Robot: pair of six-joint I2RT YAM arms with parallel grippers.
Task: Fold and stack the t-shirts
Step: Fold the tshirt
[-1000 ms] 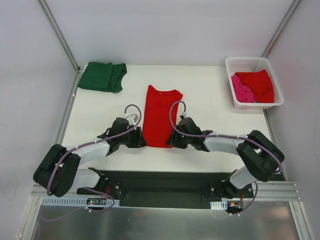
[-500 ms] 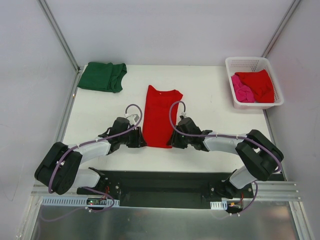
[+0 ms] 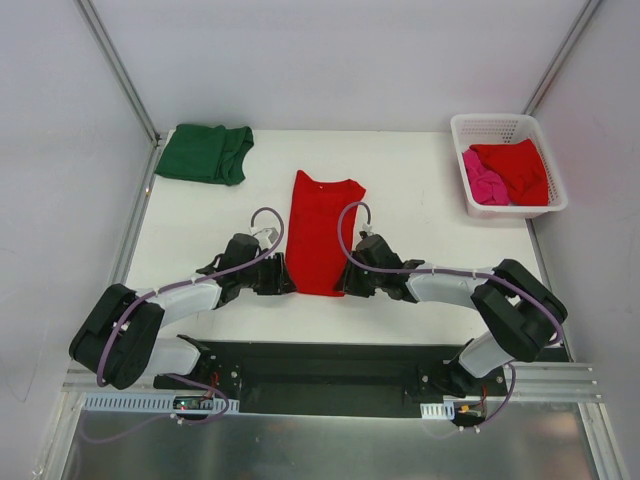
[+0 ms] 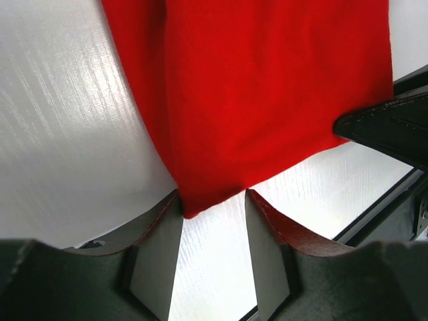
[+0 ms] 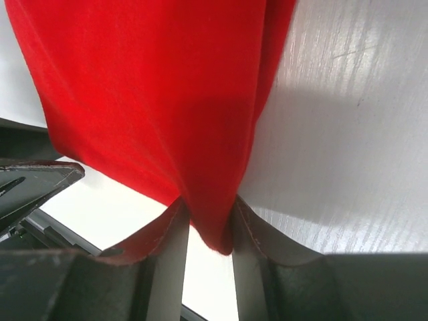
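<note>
From above, the bright red cloth t-shirt (image 3: 322,232) lies in the middle of the white table (image 3: 420,200). It is folded lengthwise into a narrow, smooth strip, with the neckline at the far end and the hem toward the arms. A dark green cloth t-shirt (image 3: 205,153) sits folded at the far left corner. At the far right, a white plastic lattice basket (image 3: 495,128) holds a crumpled pink t-shirt (image 3: 484,183) and a second red t-shirt (image 3: 520,168). The left gripper (image 3: 285,280) is at the hem's left corner and the right gripper (image 3: 343,280) is at its right corner.

In the left wrist view, the fingers (image 4: 157,254) stand apart. The red hem corner reaches in between their tips and touches one of them, and bare table shows in the gap below.

In the right wrist view, the fingers (image 5: 261,254) sit closer together and pinch a bunched fold of the red hem corner, which fills the gap and hangs just past the tips.
</note>
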